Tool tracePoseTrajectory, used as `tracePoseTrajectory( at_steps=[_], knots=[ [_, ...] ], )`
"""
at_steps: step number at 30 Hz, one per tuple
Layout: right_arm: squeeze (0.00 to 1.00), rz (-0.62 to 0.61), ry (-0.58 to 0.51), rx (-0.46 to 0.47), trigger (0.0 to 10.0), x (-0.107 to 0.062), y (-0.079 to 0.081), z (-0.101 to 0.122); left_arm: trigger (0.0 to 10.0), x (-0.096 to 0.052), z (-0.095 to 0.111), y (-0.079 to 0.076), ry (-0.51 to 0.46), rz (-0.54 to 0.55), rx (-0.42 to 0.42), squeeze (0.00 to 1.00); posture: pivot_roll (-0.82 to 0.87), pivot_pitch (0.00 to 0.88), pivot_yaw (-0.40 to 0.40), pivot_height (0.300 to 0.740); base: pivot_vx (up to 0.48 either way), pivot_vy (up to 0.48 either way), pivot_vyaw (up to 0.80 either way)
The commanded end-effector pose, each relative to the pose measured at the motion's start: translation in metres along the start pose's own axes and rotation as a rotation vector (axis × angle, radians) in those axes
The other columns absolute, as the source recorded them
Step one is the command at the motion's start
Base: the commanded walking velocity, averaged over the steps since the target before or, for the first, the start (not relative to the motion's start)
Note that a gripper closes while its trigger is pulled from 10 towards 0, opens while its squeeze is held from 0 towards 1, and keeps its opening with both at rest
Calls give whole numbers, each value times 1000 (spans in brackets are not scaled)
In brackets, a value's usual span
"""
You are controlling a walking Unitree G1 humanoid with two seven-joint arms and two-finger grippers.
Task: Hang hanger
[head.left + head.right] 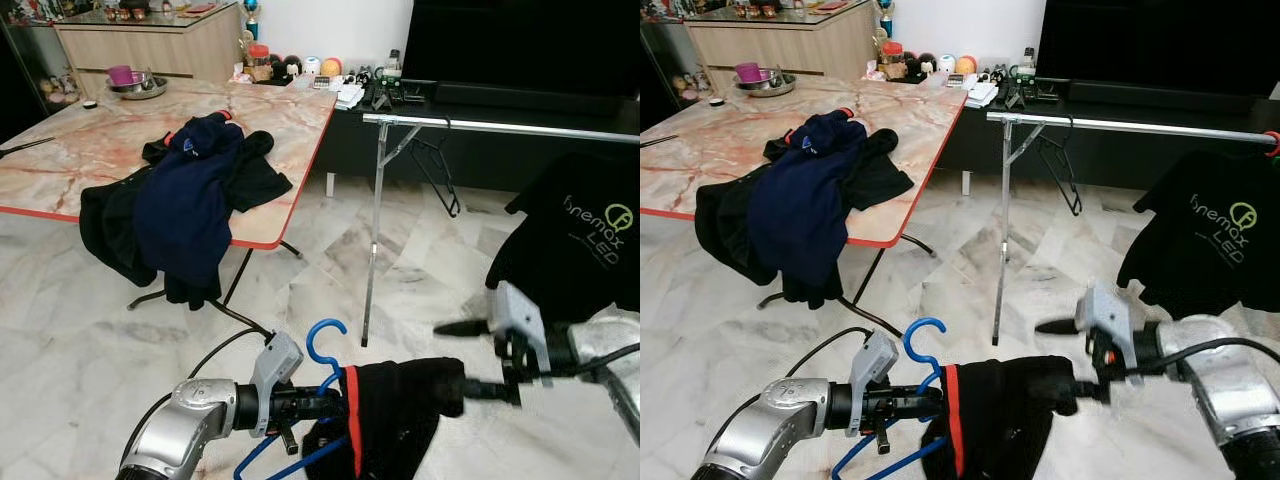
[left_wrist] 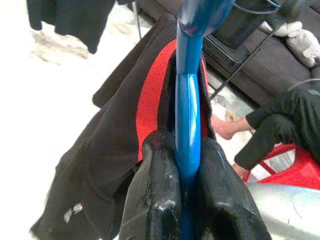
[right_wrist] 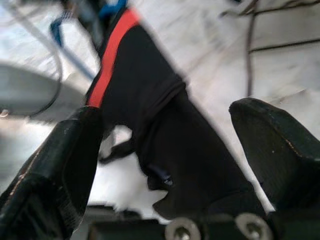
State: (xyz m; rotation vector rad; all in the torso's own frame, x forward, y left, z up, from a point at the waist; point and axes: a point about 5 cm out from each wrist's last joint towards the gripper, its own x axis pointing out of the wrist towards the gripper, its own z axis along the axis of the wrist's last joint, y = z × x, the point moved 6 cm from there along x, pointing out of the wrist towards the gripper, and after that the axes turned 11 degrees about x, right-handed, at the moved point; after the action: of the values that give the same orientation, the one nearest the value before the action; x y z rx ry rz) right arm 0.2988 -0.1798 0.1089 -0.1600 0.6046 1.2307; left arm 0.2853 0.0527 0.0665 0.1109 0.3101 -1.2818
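My left gripper [image 1: 318, 404] is shut on the neck of a blue hanger [image 1: 325, 343], low in front of me above the floor. In the left wrist view both fingers [image 2: 155, 190] clamp the blue hanger [image 2: 189, 100]. A black garment with a red collar [image 1: 400, 412] hangs on it. My right gripper [image 1: 458, 358] is open, one finger above and one below the garment's far shoulder. In the right wrist view the black garment [image 3: 165, 150] lies between the spread fingers. The metal clothes rail [image 1: 500, 125] stands ahead to the right.
On the rail hang an empty black hanger [image 1: 437, 165] and a black printed T-shirt [image 1: 585, 230]. A marble-top table [image 1: 60, 160] on the left carries a pile of dark clothes [image 1: 190, 200]. A seated person's leg [image 2: 280, 120] and a red stool [image 2: 297, 167] appear in the left wrist view.
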Motion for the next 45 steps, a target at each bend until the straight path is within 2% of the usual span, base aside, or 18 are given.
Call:
tracePoseTrajectory(
  at_steps=[1, 6, 10, 13, 17, 22, 27, 37, 45],
  knots=[
    [0, 11, 40, -24, 10000, -2, 0, -4, 10000, 1, 18, -4, -45, -37, 61, 0, 33, 31, -51, 740, 0, 0, 0],
    [0, 72, -13, -13, 10000, 1, 3, 6, 10000, -4, 25, -14, -33, -97, 98, 0, 34, 34, -53, 740, 0, 0, 0],
    [0, 163, 30, -28, 10000, 6, 13, 4, 10000, -4, 24, -22, 5, -152, 145, 0, 40, 35, -57, 740, 0, 0, 0],
    [0, 163, 57, -55, 10000, 9, 11, 1, 10000, -4, 24, -22, 18, -153, 158, 0, 38, 35, -58, 740, 0, 0, 0],
    [0, 143, 30, -97, 10000, 18, 4, 8, 10000, -4, 25, -25, 38, -171, 175, 0, 45, 37, -58, 740, 0, 0, 0],
    [0, 204, 76, -103, 10000, 31, 11, -1, 10000, -4, 24, -26, 57, -192, 187, 0, 52, 38, -54, 740, 0, 0, 0],
    [0, 268, 72, -77, 10000, 44, 17, -4, 10000, -4, 25, -28, 82, -218, 216, 0, 65, 40, -49, 740, 0, 0, 0],
    [0, 289, 137, -78, 10000, 56, 19, -22, 10000, -3, 26, -27, 102, -227, 236, 0, 75, 39, -45, 740, 0, 0, 0],
    [0, 287, 135, -54, 10000, 63, 19, -28, 10000, -3, 26, -27, 113, -232, 246, 0, 85, 36, -39, 740, 0, 0, 0]
  ],
)
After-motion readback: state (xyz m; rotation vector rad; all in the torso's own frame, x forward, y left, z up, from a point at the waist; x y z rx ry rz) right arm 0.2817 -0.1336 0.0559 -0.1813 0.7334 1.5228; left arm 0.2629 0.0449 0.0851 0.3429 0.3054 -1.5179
